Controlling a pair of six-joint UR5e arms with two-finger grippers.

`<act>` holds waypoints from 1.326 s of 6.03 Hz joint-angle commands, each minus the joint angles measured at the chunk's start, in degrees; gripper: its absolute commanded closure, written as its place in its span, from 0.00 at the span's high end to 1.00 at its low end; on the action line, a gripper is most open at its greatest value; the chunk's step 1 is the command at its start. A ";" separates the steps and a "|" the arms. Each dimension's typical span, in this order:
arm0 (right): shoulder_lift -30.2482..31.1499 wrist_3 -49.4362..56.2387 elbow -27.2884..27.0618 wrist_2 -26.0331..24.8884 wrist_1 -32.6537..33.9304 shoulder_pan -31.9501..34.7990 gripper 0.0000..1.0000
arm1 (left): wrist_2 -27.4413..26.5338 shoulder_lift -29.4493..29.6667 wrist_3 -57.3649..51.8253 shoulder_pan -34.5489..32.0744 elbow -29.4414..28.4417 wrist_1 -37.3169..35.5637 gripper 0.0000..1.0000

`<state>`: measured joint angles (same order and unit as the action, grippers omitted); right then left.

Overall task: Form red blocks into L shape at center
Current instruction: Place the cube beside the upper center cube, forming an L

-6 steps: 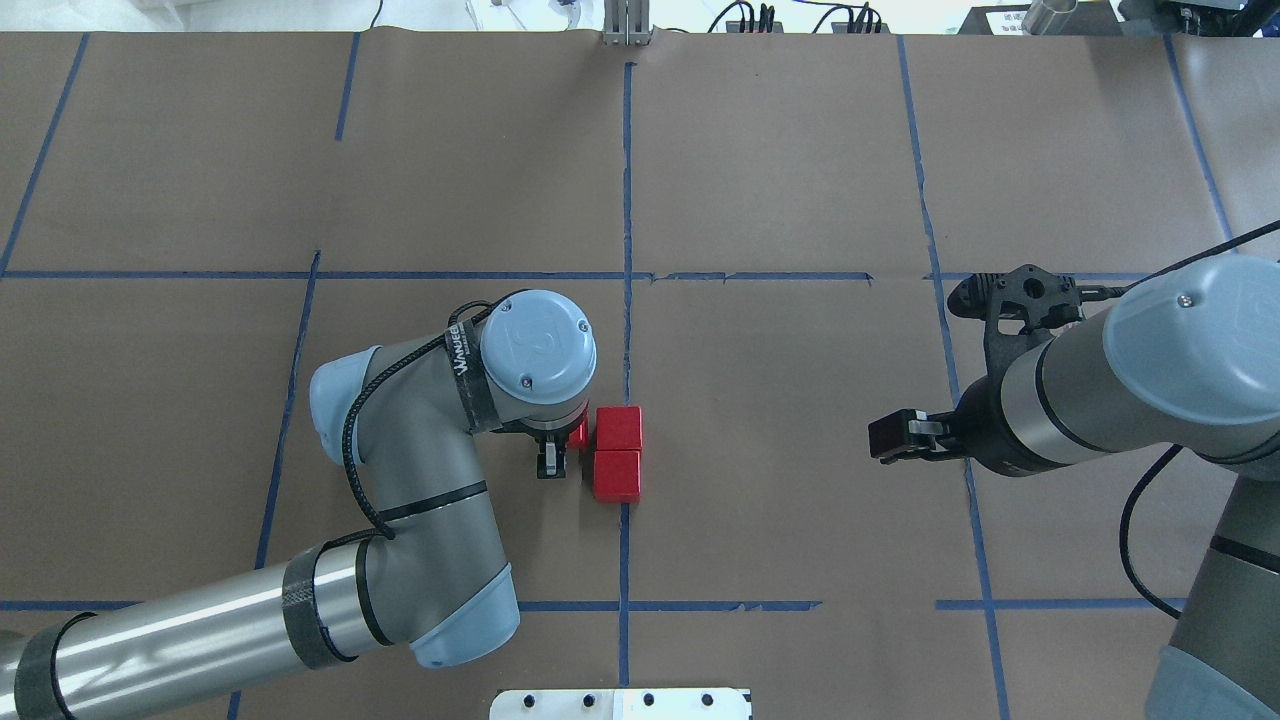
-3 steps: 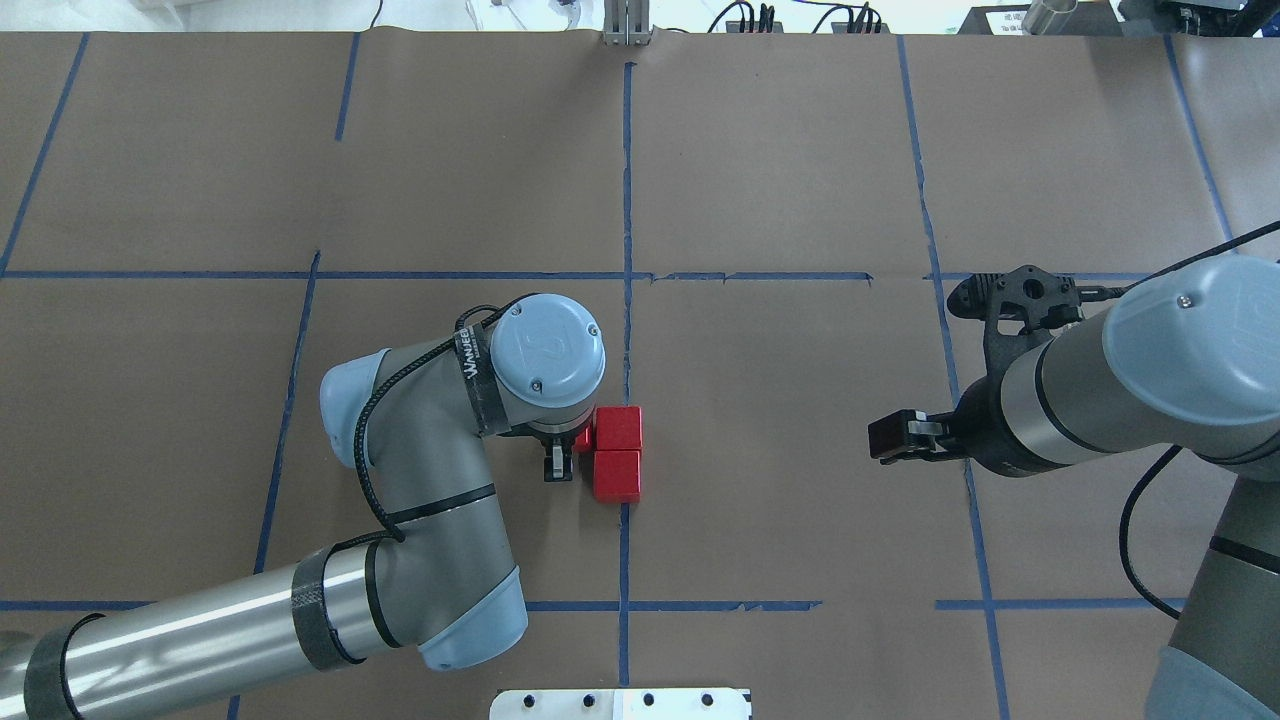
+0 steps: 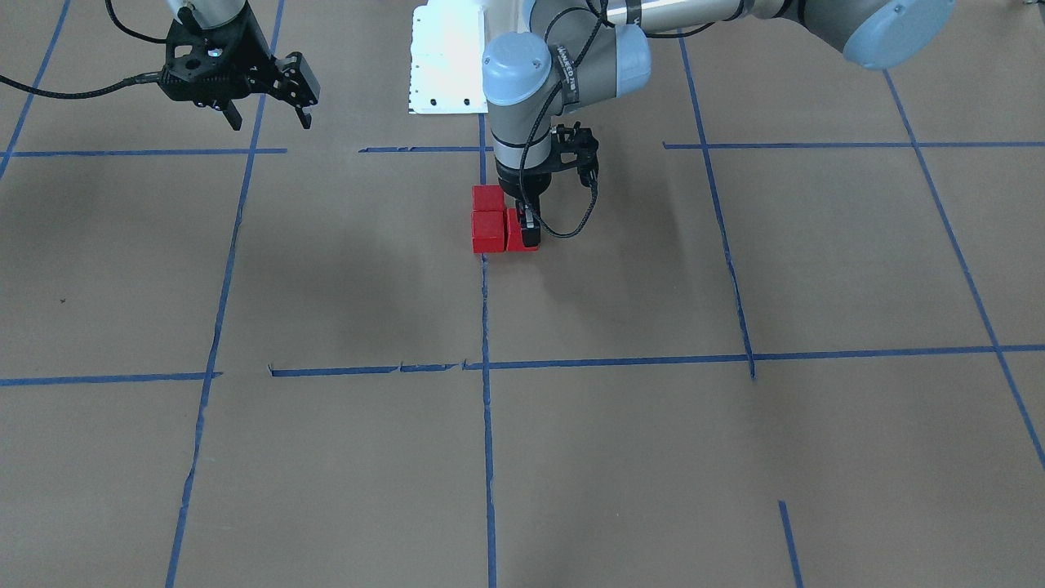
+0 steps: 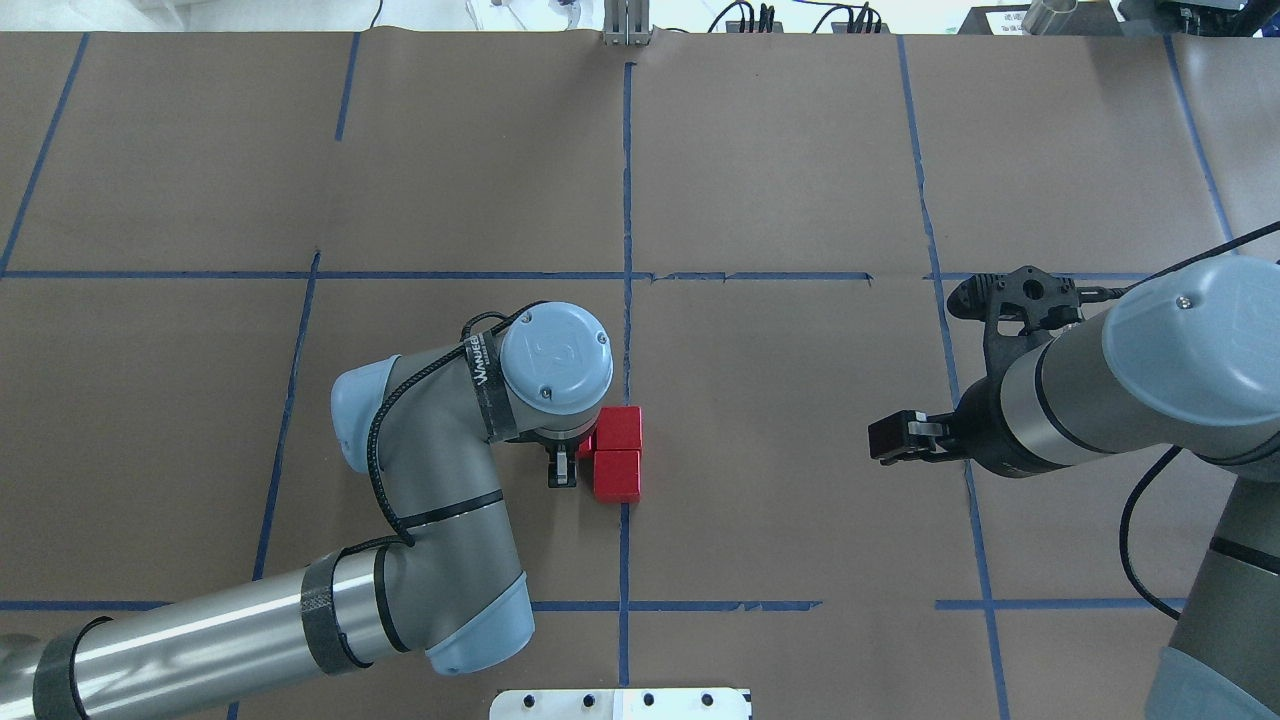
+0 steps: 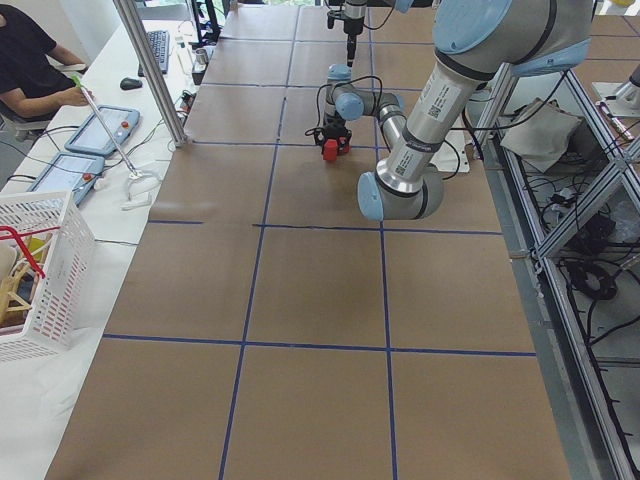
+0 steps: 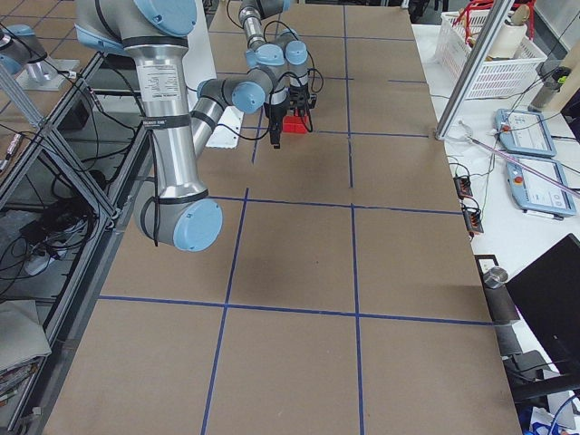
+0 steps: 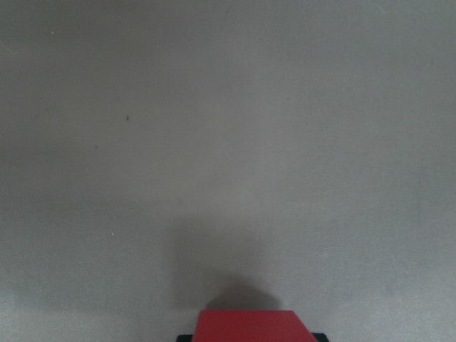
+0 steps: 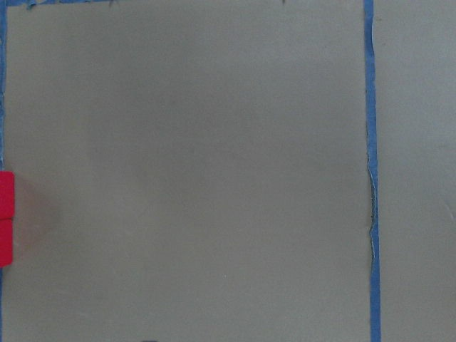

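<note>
Desk centre (image 4: 700,450): left jaws, gripping 1 red block (image 3: 514,233), should press it flush against the other 2 (image 3: 488,233) before releasing; right jaws open.

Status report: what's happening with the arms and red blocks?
Left tool shut on third block, beside other two. Right tool open, aside. Nothing blocking.

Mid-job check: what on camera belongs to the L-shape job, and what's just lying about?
Job: two placed red blocks; third block in left gripper; centre tape line.
Lying about: right gripper, open, empty; white basket; tablets.
</note>
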<state>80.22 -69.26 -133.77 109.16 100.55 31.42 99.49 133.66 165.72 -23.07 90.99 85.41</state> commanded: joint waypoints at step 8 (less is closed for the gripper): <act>2.73 0.18 -1.57 0.96 -0.09 1.61 1.00 | 0.61 -5.56 -32.00 -6.19 16.62 -1.91 1.00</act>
<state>81.52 -69.17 -134.48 109.69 100.48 32.09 99.86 131.68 144.95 -28.28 102.53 83.86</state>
